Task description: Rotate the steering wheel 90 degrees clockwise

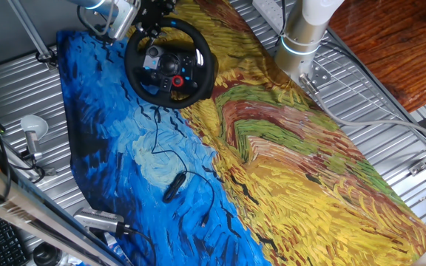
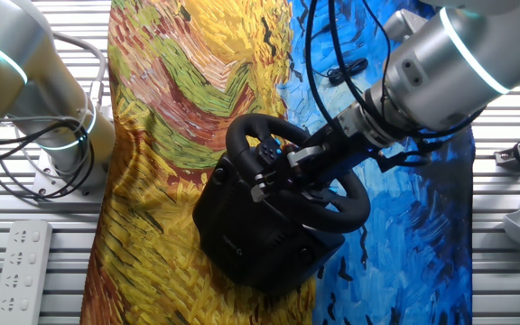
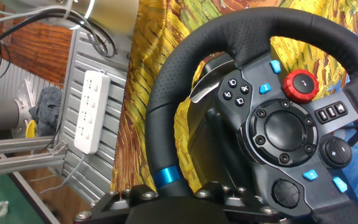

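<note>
While I watched the feeds, the steering wheel (image 1: 171, 64) sat at the far end of the counter (image 1: 390, 122), on a painted cloth (image 1: 287, 162) where its blue half met its yellow half. My gripper (image 2: 273, 167) was at the wheel's rim beside the blue marker stripe (image 3: 165, 177); in the other fixed view it reached across the face of the wheel. Whether it had actually closed on the rim I couldn't tell, since the fingers were hard to make out. In the hand view the red button (image 3: 301, 83) lay up and right of the hub. A small black oval device (image 1: 173, 186) with its thin cable lay on the blue part, well apart from the wheel. A white power strip (image 3: 92, 111) lay off the cloth.
</note>
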`<action>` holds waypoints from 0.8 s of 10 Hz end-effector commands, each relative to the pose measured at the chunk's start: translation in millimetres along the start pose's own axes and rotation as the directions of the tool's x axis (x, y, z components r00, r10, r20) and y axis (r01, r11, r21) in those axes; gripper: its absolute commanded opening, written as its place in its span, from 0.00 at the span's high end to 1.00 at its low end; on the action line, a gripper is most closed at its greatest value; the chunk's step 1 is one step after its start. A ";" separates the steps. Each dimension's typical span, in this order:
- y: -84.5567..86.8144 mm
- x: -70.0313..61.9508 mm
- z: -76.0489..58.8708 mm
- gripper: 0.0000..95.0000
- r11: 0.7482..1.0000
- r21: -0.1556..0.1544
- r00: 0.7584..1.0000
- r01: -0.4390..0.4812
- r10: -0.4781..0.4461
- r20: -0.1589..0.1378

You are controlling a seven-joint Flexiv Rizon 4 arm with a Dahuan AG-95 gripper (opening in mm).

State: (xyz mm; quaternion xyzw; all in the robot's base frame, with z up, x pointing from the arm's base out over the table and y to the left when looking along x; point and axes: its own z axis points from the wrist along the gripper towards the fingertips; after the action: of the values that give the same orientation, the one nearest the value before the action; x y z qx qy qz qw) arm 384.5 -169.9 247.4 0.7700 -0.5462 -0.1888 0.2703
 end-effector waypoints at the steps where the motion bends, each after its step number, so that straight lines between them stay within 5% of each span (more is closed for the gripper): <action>1: -0.3 -0.2 0.6 0.40 1.000 0.004 1.000 -0.008 0.008 0.001; 2: -0.3 -0.2 0.6 0.60 1.000 0.005 1.000 -0.011 0.011 0.002; 5: -0.4 -0.1 0.8 0.60 1.000 0.018 1.000 -0.013 0.013 0.003; 6: -0.3 0.0 1.0 0.80 1.000 0.021 1.000 -0.014 0.014 0.010; 8: -0.2 0.1 1.5 0.80 0.999 0.023 0.999 -0.031 0.031 0.022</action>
State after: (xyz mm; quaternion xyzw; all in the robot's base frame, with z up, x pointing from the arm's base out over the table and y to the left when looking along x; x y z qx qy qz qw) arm 381.6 -169.4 246.7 0.7619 -0.5646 -0.1858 0.2575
